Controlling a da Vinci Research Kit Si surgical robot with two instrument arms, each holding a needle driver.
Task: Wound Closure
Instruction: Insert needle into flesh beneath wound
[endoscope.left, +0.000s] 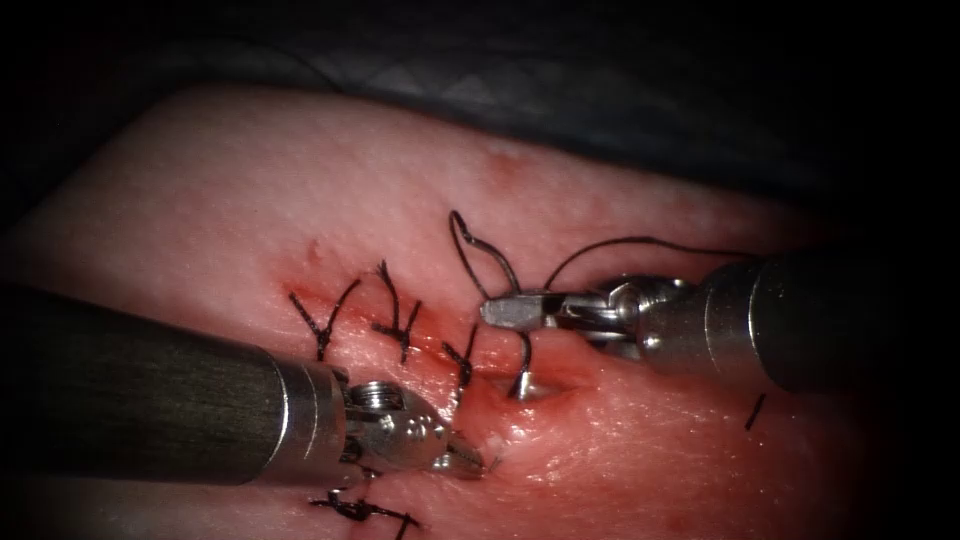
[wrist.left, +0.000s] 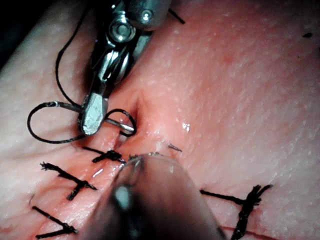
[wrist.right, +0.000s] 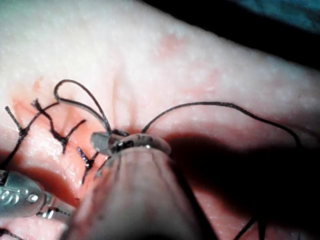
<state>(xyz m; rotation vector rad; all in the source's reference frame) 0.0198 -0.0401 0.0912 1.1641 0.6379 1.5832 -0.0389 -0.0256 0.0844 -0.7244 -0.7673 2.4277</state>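
Endoscope view: the right tool (endoscope.left: 500, 312), steel jaws closed, grips the curved needle (endoscope.left: 524, 368) partway along; below the jaws the needle enters the glossy pink tissue (endoscope.left: 300, 180) at the cut (endoscope.left: 545, 385). Black thread (endoscope.left: 480, 250) loops above. The left tool (endoscope.left: 470, 460) rests beside knotted stitches (endoscope.left: 395, 320); jaw state cannot be told.

Left wrist view: the right tool (wrist.left: 92, 122) clamps the needle (wrist.left: 122, 122).

Right wrist view: thread (wrist.right: 210, 105) arcs over bare tissue (wrist.right: 150, 50).

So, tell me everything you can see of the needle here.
The needle is a thin, curved, shiny metal piece. The right hand is shut on its upper part, and it enters the tissue at a wet dimple by the cut, its tip poking out again near the left hand. Dark thread loops up from the hand. The left hand is not holding it.
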